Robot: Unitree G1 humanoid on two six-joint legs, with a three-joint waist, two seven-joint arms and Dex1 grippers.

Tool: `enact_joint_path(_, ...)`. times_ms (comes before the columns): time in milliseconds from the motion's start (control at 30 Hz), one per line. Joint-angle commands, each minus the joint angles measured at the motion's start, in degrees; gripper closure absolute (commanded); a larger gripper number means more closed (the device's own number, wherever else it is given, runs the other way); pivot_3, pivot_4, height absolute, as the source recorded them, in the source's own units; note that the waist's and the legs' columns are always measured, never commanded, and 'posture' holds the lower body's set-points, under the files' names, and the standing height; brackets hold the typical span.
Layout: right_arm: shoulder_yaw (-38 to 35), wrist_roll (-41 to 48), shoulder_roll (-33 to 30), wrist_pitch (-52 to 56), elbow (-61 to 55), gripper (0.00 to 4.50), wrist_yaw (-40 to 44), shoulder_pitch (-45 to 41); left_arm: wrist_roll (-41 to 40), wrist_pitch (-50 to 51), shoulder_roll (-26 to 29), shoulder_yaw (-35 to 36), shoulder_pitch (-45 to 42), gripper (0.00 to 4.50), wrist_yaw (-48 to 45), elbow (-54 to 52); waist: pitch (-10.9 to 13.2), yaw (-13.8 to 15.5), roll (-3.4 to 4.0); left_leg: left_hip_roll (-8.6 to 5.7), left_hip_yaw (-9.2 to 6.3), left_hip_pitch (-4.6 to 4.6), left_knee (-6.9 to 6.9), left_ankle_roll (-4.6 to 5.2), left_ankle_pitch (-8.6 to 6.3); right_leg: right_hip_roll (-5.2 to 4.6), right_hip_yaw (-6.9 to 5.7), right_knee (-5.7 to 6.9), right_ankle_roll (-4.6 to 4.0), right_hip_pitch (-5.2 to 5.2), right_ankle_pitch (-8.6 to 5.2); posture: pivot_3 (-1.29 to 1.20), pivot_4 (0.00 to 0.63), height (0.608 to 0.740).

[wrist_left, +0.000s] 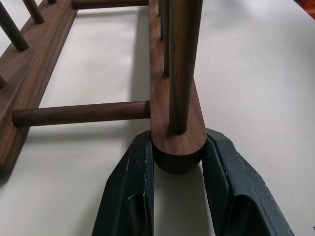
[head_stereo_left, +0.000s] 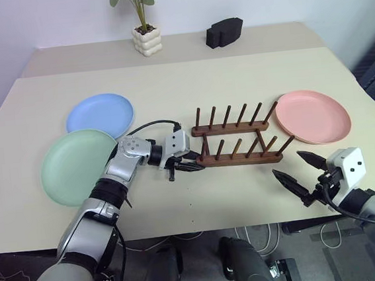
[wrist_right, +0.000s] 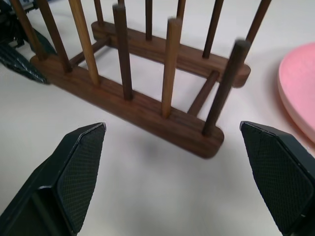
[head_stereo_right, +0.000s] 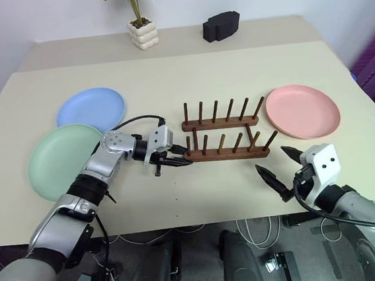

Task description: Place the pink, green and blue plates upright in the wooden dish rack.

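Plates lie flat beside rack (head_stereo_left: 235,138): light, stiff, slick, best pinched by rim. Left gripper (wrist_left: 178,169) clamps rack's end; right gripper (head_stereo_left: 298,171) gapes.

The wooden dish rack (head_stereo_left: 236,144) is dark brown wood with a smooth, faintly satin finish; grain shows along its rails and round pegs. The pink plate (head_stereo_left: 313,116), green plate (head_stereo_left: 77,166) and blue plate (head_stereo_left: 99,115) look matt and smooth, without glare. The left gripper (wrist_left: 178,183) has black fingers (wrist_left: 129,191) of slightly glossy plastic, while the right gripper (wrist_right: 177,172) shows finger pads (wrist_right: 81,169) with a fine cross-hatched, rubbery texture. The table (head_stereo_left: 189,87) is a matt, smooth cream surface. The plant pot (head_stereo_left: 147,41) looks like glazed white ceramic, bumpy.
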Motion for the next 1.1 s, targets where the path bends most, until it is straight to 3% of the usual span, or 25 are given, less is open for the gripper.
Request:
enact_joint_path(33, -1.96, -0.47, 0.27, -2.56, -0.59, 0.0, 1.15, 1.33, 0.15, -2.63, -0.78, 2.02, -2.65, 3.74, -0.88, 2.39, 0.0, -0.01, 0.0, 0.0, 0.0, 0.0, 0.02, 0.0, 0.0, 0.0, 0.0, 0.0, 0.0, 0.0, 0.0, 0.0, 0.15, 0.74)
enact_joint_path(167, -1.31, -1.49, -0.19, -3.61, 0.67, 0.0, 2.37, 2.69, 0.3, -3.29, -1.24, 2.55, -3.29, 3.74, -1.31, 4.29, 0.0, -0.02, -0.01, 0.0, 0.0, -0.01, 0.03, 0.0, 0.0, 0.0, 0.0, 0.0, 0.01, 0.0, 0.0, 0.0, 0.15, 0.74)
enact_joint_path(200, -0.93, -1.85, -0.24, -3.72, 0.9, 0.0, 2.51, 2.76, 0.32, -3.36, -1.3, 2.84, -3.28, 2.69, -0.95, 4.35, 0.0, -0.05, -0.01, 0.0, 0.0, -0.01, 0.03, 0.0, 0.0, 0.0, 0.0, 0.0, 0.01, 0.0, 0.0, 0.0, 0.15, 0.74)
enact_joint_path(300, -0.02, -2.52, -0.37, -3.33, 1.1, 0.0, 2.4, 1.93, 0.96, -3.12, -0.74, 3.73, -2.99, 1.35, 0.49, 3.86, 0.0, -0.05, 0.0, 0.0, 0.0, 0.0, 0.03, 0.0, 0.0, 0.0, 0.0, 0.01, 0.01, 0.0, 0.0, 0.0, 0.15, 0.74)
enact_joint_path(500, 1.01, -2.49, -1.37, -0.05, -0.09, 0.0, 1.63, -0.37, -0.96, 4.68, 2.36, 5.72, -1.27, 1.35, 0.62, -3.08, 0.01, -0.11, -0.01, 0.0, -0.01, 0.01, 0.03, 0.0, 0.0, 0.0, 0.0, 0.04, 0.01, 0.0, 0.01, 0.0, 0.15, 0.74)
enact_joint_path(533, 1.18, -2.33, -1.64, 0.68, -0.38, 0.0, 1.72, -0.62, -1.25, 6.43, 3.13, 6.01, -0.58, 1.6, 0.45, -5.02, 0.0, -0.12, 0.0, 0.01, -0.01, 0.01, 0.02, 0.0, 0.0, 0.0, 0.0, 0.04, 0.01, 0.0, 0.01, 0.0, 0.15, 0.74)
enact_joint_path(600, 1.38, -1.78, -2.2, 2.19, -0.89, 0.57, 1.99, -0.93, -1.55, 9.82, 5.43, 6.46, 1.5, 2.18, 0.01, -9.64, 0.0, -0.07, 0.0, 0.02, -0.02, 0.01, 0.02, 0.0, 0.0, 0.0, 0.0, 0.05, 0.01, 0.0, 0.01, 0.0, 0.15, 0.74)
enact_joint_path(633, 1.54, -1.62, -2.62, 3.01, -1.16, 0.9, 2.17, -1.0, -1.94, 11.41, 6.77, 6.7, 3.0, 2.69, -0.36, -12.67, 0.0, -0.18, 0.01, 0.02, -0.02, 0.02, 0.02, 0.0, 0.0, 0.0, 0.0, 0.06, 0.01, 0.0, 0.01, 0.0, 0.15, 0.74)
enact_joint_path(733, 1.91, -1.33, -3.47, 4.64, -1.38, 2.4, 2.63, -1.34, -3.7, 15.82, 8.62, 6.98, 6.23, 4.24, -1.24, -19.86, 0.0, -0.09, 0.01, 0.04, -0.02, 0.04, 0.02, 0.0, 0.0, 0.01, 0.01, 0.08, 0.01, 0.0, 0.0, 0.0, 0.15, 0.74)
enact_joint_path(767, 2.06, -1.3, -3.64, 4.99, -1.37, 2.92, 2.8, -1.49, -4.35, 17.23, 8.85, 6.97, 7.04, 4.5, -1.55, -21.77, 0.0, -0.02, 0.01, 0.04, -0.01, 0.05, 0.02, 0.0, 0.0, 0.01, 0.01, 0.1, 0.01, 0.0, 0.0, 0.0, 0.15, 0.74)
enact_joint_path(867, 2.87, -1.9, -4.31, 5.78, -1.02, 4.48, 3.11, -2.26, -4.99, 20.11, 9.45, 6.12, 9.18, 4.5, -2.1, -26.51, 0.0, 0.08, 0.01, 0.03, -0.02, 0.01, 0.08, 0.0, 0.0, -0.03, 0.01, 0.1, 0.0, 0.01, 0.0, 0.0, 0.15, 0.74)
enact_joint_path(1100, 8.63, -9.61, -6.16, 5.73, 4.94, 4.48, 1.29, -5.71, -2.05, 23.84, 7.78, 0.89, 14.81, 4.5, 1.8, -35.85, -0.01, -0.09, 0.02, 0.02, 0.01, 0.04, 0.09, 0.0, 0.0, -0.01, 0.02, 0.1, 0.0, 0.01, 0.0, 0.0, 0.15, 0.74)
